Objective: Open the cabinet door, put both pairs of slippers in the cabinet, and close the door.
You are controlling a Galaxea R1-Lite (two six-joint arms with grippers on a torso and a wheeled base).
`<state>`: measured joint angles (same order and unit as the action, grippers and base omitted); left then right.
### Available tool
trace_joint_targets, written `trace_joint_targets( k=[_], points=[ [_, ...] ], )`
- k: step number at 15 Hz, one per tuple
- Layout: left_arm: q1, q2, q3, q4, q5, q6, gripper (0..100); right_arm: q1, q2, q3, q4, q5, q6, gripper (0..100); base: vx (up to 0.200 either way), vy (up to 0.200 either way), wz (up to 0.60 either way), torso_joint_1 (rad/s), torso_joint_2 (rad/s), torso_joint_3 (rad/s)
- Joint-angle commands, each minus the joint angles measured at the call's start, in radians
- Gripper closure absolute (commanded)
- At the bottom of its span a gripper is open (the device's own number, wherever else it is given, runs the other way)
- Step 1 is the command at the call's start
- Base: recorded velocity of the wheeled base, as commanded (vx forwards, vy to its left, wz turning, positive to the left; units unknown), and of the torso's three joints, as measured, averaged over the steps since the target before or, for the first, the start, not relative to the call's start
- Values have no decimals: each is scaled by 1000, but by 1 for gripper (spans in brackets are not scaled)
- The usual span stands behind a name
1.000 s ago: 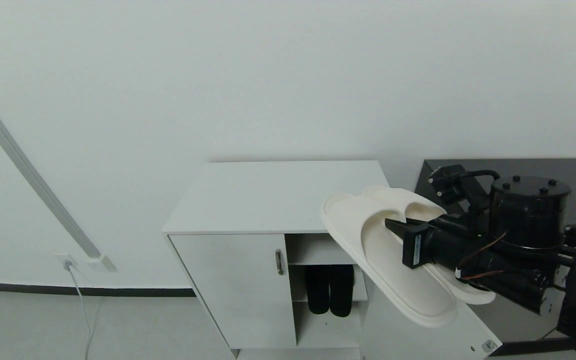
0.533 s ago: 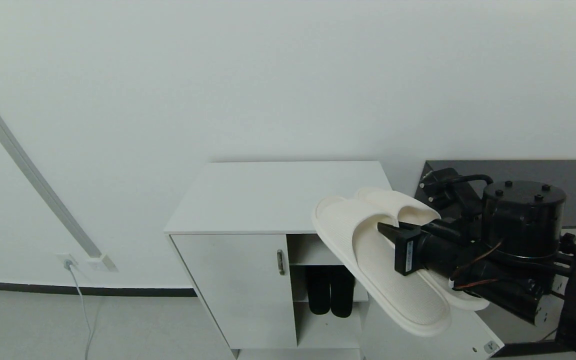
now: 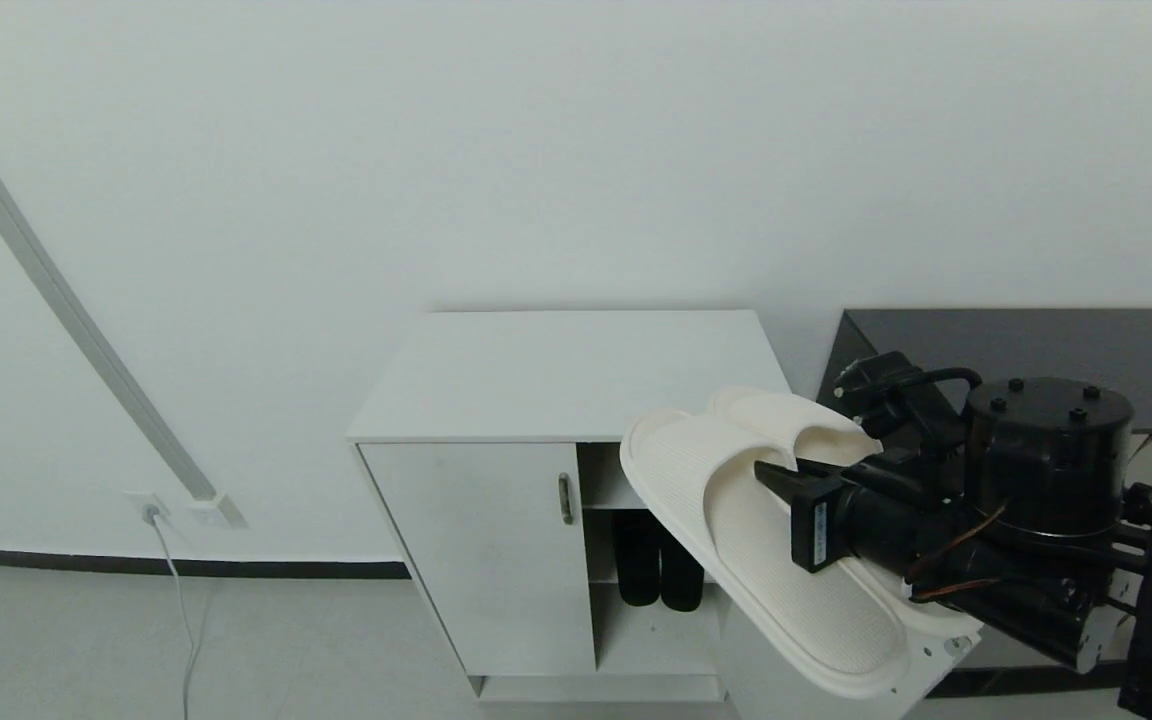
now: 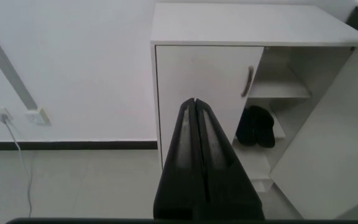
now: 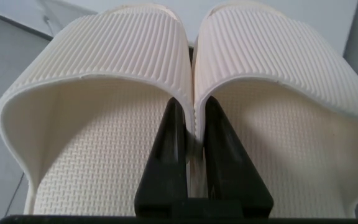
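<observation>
While the right pincer [image 5: 192, 115] pinches cream slippers [image 5: 123, 56], left pincer [image 4: 195, 107] closed

White slippers [image 3: 736, 510] are held clamped in the right gripper [image 3: 771, 475] before the open right half of the cabinet [image 3: 566, 375]. Black slippers [image 3: 658, 573] are seen standing inside it.

wall socket [image 3: 148, 507], slanted wall conduit [image 3: 66, 290], dark table [image 3: 1056, 340]
</observation>
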<state>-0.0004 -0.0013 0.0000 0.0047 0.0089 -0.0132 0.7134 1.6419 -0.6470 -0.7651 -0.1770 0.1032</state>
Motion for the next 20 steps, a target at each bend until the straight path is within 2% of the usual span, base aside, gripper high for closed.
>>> trace_joint_targets(
  k=[1,11,20],
  points=[
    [0,1,0,0,0,-1,100,6,3,4,-5,-1,0,100,0,0,0,0,0,0],
    [0,1,0,0,0,-1,100,51,1,30,-45,2,-2,100,0,0,0,0,0,0],
    [0,1,0,0,0,-2,100,54,9,35,-65,-2,-5,100,0,0,0,0,0,0]
  ],
)
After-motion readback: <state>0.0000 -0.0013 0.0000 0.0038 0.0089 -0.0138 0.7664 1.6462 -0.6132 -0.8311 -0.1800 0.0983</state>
